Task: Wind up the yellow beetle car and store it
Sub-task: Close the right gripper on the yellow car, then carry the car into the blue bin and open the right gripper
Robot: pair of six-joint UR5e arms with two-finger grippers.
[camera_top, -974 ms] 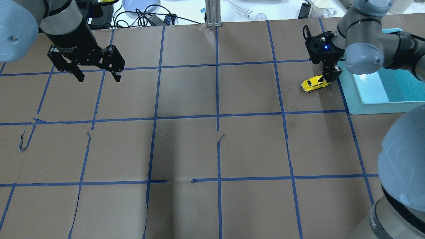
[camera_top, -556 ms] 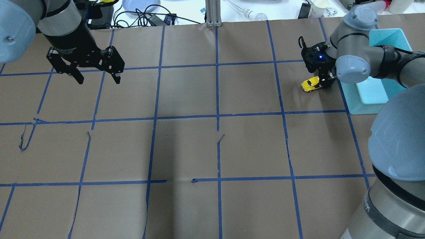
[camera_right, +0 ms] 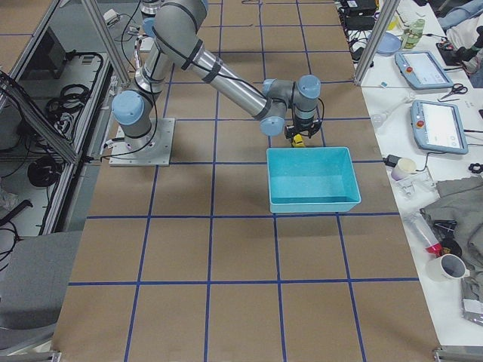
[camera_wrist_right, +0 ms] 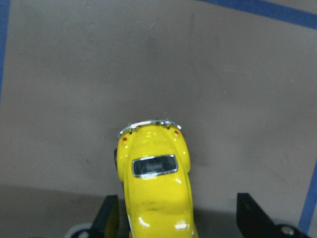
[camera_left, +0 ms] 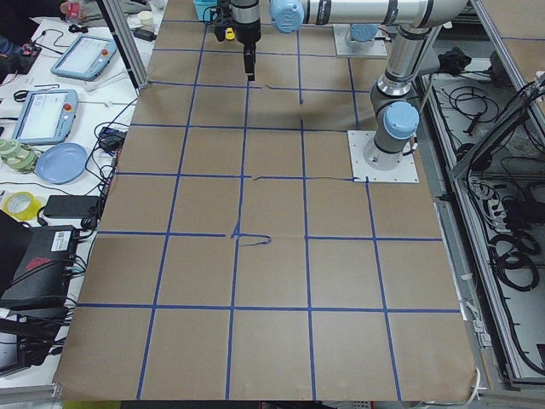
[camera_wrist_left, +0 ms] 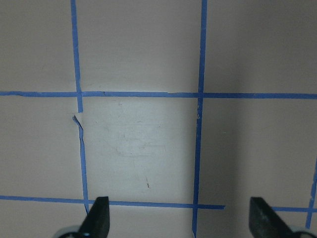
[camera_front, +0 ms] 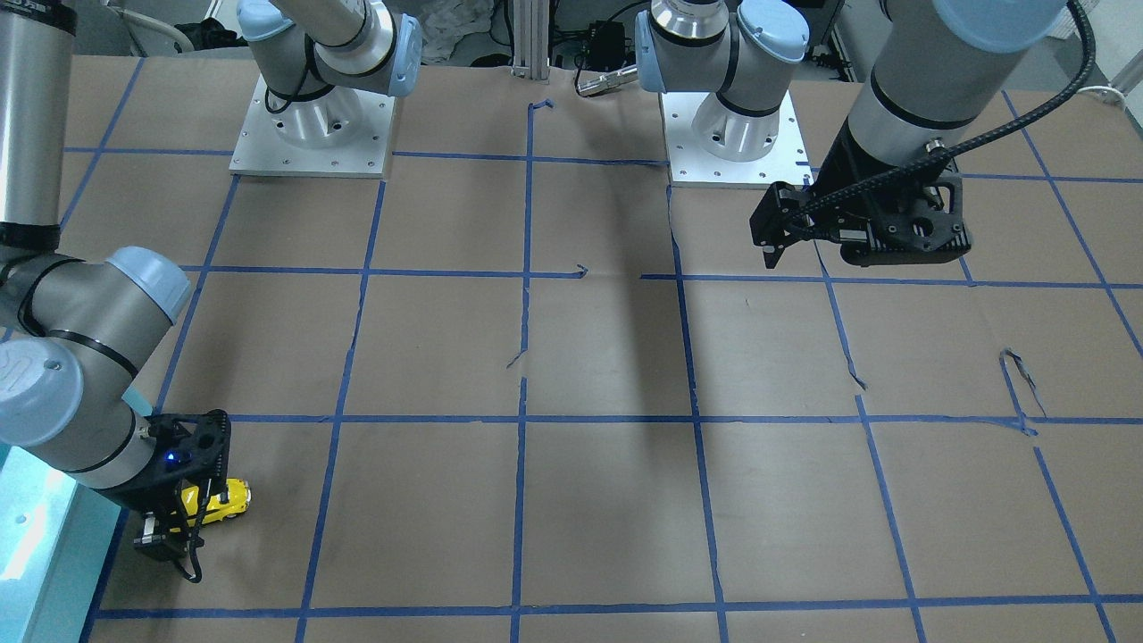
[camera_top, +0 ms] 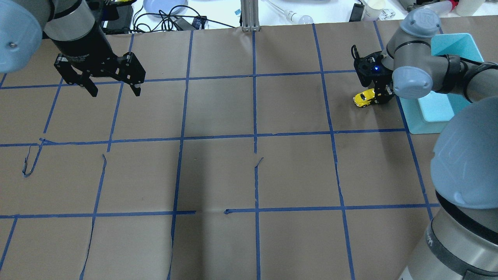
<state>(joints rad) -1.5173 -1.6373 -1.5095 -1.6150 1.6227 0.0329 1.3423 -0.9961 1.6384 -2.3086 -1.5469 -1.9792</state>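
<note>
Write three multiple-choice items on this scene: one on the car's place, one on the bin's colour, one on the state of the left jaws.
1. The yellow beetle car sits:
A) inside the bin
B) on the table beside the bin
C) under the left gripper

2. The bin is:
A) teal
B) red
C) white

3. The left gripper's jaws are:
A) shut on the car
B) shut, empty
C) open, empty

B: the overhead view shows it on the table, between the right gripper's jaws.
A: its walls show teal in the right-side view.
C: the left wrist view shows the jaws wide apart with nothing between them.
</note>
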